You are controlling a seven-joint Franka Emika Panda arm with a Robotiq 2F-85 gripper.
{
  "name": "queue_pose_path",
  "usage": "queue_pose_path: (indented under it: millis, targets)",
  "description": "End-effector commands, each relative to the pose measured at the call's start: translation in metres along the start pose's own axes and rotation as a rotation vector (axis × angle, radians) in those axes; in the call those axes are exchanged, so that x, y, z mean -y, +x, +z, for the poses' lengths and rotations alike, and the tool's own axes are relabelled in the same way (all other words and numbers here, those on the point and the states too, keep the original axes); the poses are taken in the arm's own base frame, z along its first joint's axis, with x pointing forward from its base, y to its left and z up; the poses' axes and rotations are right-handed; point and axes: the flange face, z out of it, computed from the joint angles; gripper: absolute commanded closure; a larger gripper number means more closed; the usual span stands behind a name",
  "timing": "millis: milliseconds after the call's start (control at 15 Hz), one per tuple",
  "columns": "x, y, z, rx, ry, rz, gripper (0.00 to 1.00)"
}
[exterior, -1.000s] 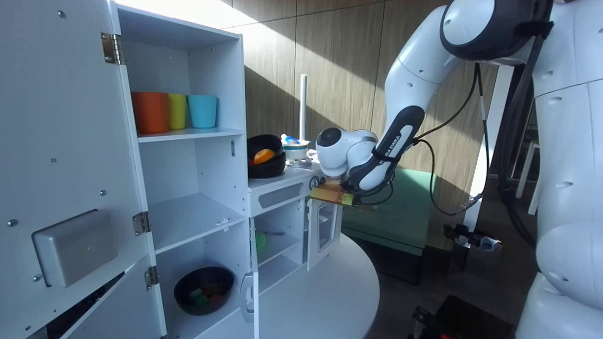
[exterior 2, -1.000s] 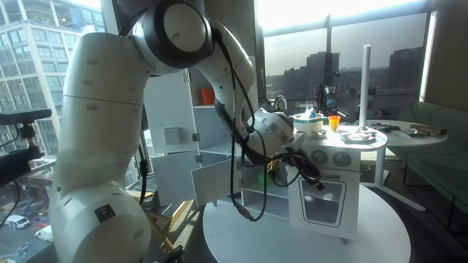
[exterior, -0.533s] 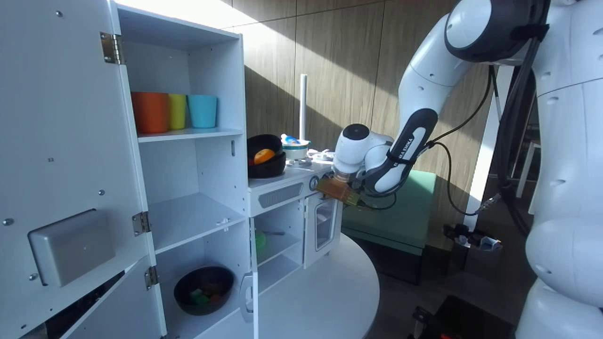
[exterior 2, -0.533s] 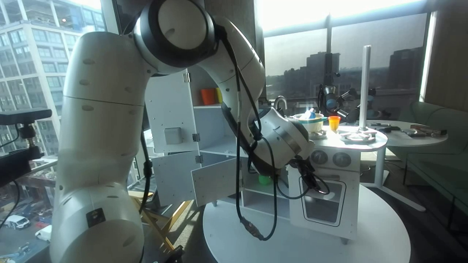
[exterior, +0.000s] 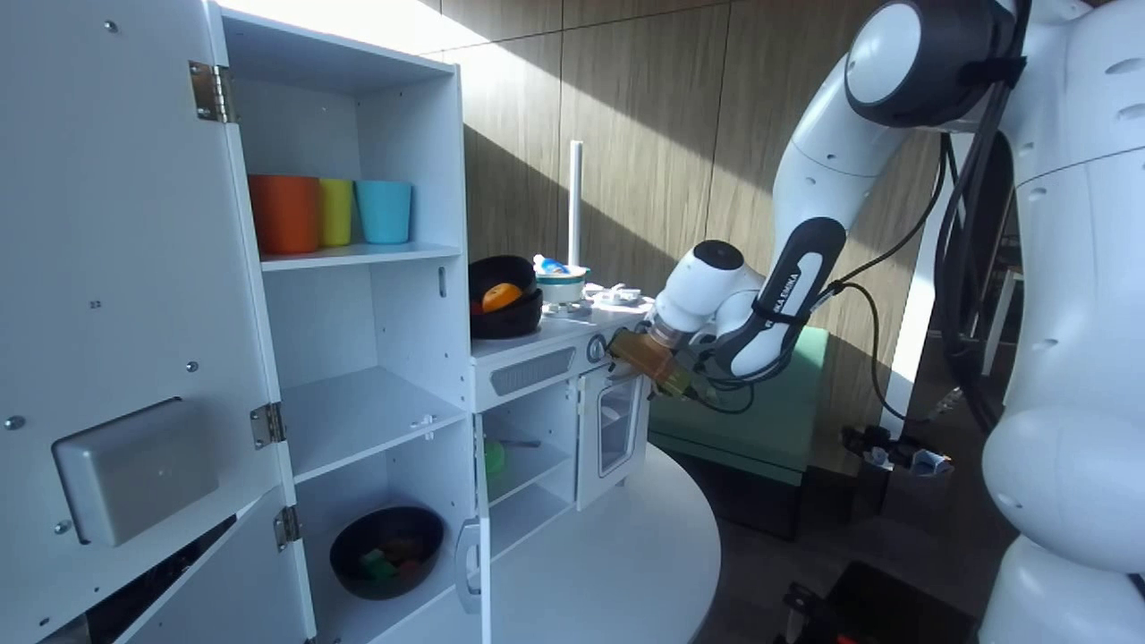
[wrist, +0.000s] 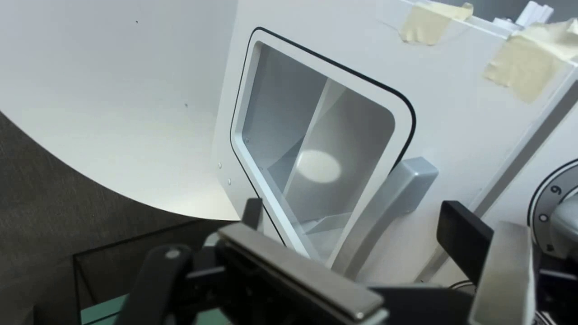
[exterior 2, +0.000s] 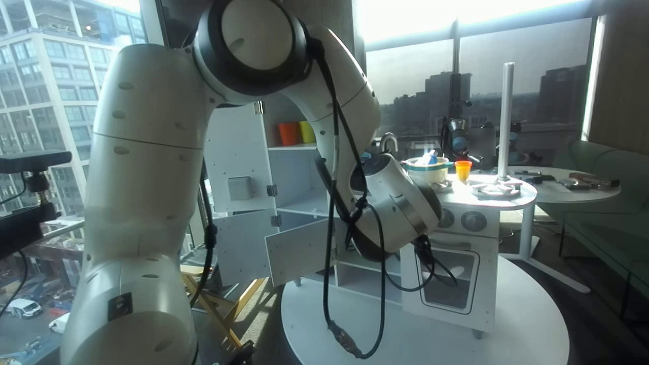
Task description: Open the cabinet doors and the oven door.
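Observation:
Two cabinet doors stand open on the tall white cabinet: the upper one (exterior: 116,224) with a square grey inset and the lower one (exterior: 224,590). They also show in an exterior view (exterior 2: 236,162). The white oven door (exterior 2: 448,319), with a window, looks shut or nearly shut; it also shows in an exterior view (exterior: 588,447). In the wrist view the oven door (wrist: 451,90) carries a grey handle (wrist: 384,212). My gripper (wrist: 359,230) is open and empty, the handle lying between its fingers in the picture; no contact shows. In an exterior view the gripper (exterior: 640,368) hovers before the oven door.
A small white door (exterior 2: 299,253) of the short unit stands open. Knobs (exterior 2: 474,221) sit above the oven door. Black bowls (exterior: 507,313) and a pot (exterior 2: 428,171) stand on the counter. Cups (exterior: 284,215) stand inside the tall cabinet. An arm cable (exterior 2: 383,304) hangs in a loop.
In both exterior views the wrist has moved right and the gripper has tilted. In an exterior view the oven door's near edge has shifted slightly back toward the unit. The cabinet doors stay open.

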Motion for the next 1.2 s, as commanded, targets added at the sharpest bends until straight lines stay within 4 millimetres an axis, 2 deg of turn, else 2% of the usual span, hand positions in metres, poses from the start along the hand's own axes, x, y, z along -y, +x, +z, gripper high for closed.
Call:
queue_pose_path:
  millis: [0, 267, 533, 800, 1133]
  targets:
    - [0.0, -0.03, 0.008, 0.078, 0.043, -0.015, 0.0]
    - [0.003, -0.063, 0.016, 0.133, 0.011, -0.054, 0.0]
    - [0.016, -0.062, 0.006, 0.118, 0.03, -0.064, 0.0]
    - [0.02, -0.058, -0.005, 0.105, 0.041, -0.071, 0.0]
    - [0.027, -0.08, -0.015, 0.133, 0.065, -0.16, 0.0]
